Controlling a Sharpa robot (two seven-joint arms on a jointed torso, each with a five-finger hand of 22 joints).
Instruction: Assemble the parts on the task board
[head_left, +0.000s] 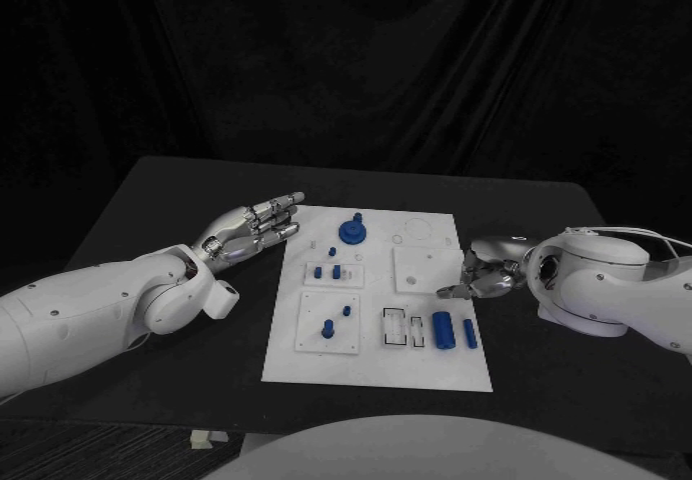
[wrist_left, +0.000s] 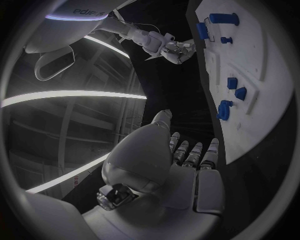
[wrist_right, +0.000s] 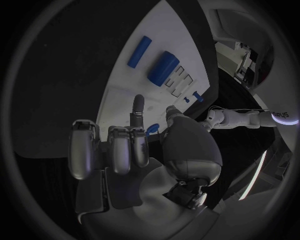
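Task board (head_left: 378, 362) lies mid-desk, several blue parts (head_left: 335, 271) seated, two blue cylinders (head_left: 443, 329) loose; assembly looks unfinished; left robot hand (head_left: 254, 228) spread and empty; right robot hand (head_left: 483, 275) curled, seemingly empty.

A black table (head_left: 173, 200) stands before a dark curtain (head_left: 361, 80) that hangs in soft folds across the whole back of the scene. In the left wrist view, long bright strip lights (wrist_left: 69, 95) run across a dim ceiling overhead.
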